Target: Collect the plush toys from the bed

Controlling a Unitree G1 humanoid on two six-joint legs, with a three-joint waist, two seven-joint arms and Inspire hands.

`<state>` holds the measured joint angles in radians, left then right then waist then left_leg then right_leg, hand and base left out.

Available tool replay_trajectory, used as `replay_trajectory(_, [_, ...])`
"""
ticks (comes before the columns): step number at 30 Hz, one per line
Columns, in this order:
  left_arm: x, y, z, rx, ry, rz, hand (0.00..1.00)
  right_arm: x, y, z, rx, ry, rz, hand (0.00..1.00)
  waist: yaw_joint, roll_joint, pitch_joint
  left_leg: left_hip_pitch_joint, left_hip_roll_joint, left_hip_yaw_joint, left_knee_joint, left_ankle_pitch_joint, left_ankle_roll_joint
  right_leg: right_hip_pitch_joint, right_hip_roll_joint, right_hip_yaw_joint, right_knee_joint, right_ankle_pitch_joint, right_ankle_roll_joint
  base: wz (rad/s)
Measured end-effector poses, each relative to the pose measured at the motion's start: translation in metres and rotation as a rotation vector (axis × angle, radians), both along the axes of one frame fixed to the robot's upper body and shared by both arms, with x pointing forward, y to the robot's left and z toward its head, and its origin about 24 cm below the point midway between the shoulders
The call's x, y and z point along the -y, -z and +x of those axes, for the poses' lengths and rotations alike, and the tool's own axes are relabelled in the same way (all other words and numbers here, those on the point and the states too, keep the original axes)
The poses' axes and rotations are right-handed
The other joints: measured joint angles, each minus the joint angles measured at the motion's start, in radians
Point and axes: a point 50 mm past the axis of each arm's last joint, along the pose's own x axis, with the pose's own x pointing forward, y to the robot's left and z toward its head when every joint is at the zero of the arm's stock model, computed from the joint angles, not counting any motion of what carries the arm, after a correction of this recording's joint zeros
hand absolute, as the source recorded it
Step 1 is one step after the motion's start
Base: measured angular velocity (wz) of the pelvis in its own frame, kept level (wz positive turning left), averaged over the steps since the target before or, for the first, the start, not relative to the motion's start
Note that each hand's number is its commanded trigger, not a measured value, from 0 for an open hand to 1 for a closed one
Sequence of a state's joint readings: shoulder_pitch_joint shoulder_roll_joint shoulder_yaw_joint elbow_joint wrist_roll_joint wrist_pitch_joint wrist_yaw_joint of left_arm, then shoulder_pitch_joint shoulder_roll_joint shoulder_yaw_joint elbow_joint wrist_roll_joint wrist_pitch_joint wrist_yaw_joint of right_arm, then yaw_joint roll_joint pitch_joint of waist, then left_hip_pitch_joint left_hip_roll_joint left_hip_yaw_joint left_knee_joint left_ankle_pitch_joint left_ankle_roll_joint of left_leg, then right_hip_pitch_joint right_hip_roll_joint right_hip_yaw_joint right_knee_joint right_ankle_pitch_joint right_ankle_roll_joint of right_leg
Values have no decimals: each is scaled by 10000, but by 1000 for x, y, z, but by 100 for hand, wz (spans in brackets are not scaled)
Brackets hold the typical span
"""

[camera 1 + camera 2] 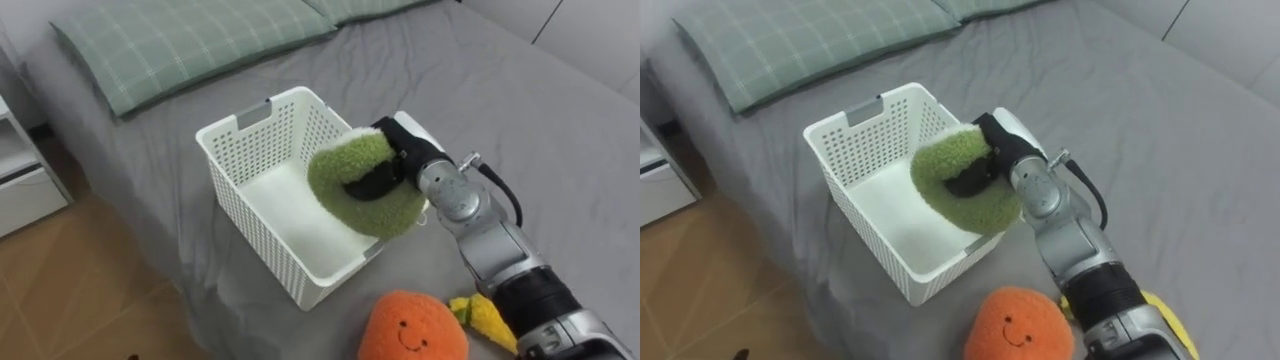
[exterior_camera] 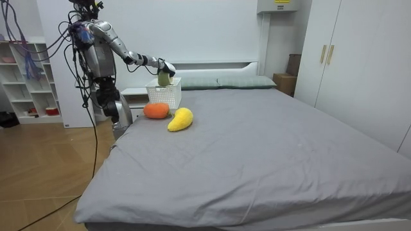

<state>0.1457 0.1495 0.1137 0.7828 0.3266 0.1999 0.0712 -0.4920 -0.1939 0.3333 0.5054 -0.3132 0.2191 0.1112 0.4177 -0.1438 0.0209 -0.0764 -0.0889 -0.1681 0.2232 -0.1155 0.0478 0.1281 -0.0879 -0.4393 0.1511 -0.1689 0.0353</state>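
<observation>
the robot stands at the side of the bed (image 1: 520,90), near its head end, with its right arm stretched out over the grey sheet. the right robot hand (image 1: 400,150) is curled around a fuzzy green plush toy (image 1: 335,170), its dark fingers (image 1: 372,186) pressed into the toy's middle. it holds the toy above the right side of a white lattice basket (image 1: 245,215), partly over the rim; whether the toy touches the rim cannot be told. the basket sits on the bed close to the edge, and its floor is bare white. an orange plush toy with a smiling face (image 1: 412,328) lies on the sheet just in front of the basket. a yellow plush toy (image 1: 485,315) lies right beside it, partly hidden under the forearm. a green checked pillow (image 1: 190,40) lies beyond the basket. a white bedside cabinet (image 1: 20,170) stands on the wooden floor to the left of the bed.
</observation>
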Motion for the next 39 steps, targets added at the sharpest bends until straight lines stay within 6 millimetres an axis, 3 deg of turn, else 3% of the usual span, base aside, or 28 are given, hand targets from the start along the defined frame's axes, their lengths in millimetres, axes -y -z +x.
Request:
replay_trajectory(9, [0, -2, 3, 123, 28, 19, 0, 4, 8, -1, -341, 120, -93, 0, 2, -1, 37, -14, -50, -108, -8, 56, -38, -25, -19, 21, 1, -21, 34, 4])
replay_trajectory(39, [0, 4, -7, -495, 260, 26, 0, 6, 6, 0, -374, 234, 148, 0, -80, -32, 15, 25, -36, -10, -25, 78, 1, -31, -10, 191, -2, -24, 39, -1])
